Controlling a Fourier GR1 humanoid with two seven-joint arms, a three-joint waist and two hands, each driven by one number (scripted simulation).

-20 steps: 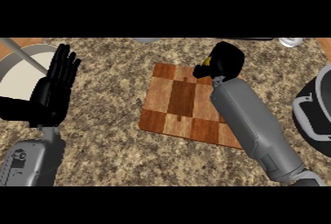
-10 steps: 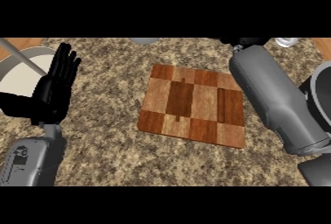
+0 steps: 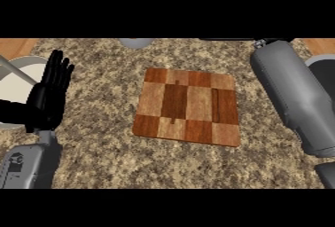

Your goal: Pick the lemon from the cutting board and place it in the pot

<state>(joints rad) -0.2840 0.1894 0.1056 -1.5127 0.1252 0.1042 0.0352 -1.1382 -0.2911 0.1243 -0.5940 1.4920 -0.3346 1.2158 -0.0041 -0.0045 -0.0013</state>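
On the speckled counter (image 3: pixel 98 146), dead centre, sat one board (image 3: pixel 186 106), a patchwork of light and dark wood blocks, turned a touch clockwise. And the lemon? It showed nowhere, not on the board and not on the counter around it, so its place, its long axis and the way it pointed could not be told. Two grey forearms were in play. The left forearm (image 3: pixel 29 164) came up from the lower left corner, and the left hand (image 3: pixel 49 95) stood above it near the left edge, fingers straight and pointing up, open and holding nothing, well apart from the board. The right forearm (image 3: pixel 291 97) ran from the lower right up to the top edge, just right of the board. The right hand lay beyond that edge, out of view, so whether it was open or closed could not be told. One pot (image 3: pixel 325 71), dark with a paler rim, peeked in at the right edge, partly behind that forearm. One pale dish (image 3: pixel 13 88) sat at the left edge behind the left hand, with one grey rod (image 3: pixel 16 72) slanting across it. One small grey lump (image 3: pixel 136 42) showed at the top edge. As for writing, there was only a small dark mark (image 3: pixel 16 158) on the left forearm, too small to read.
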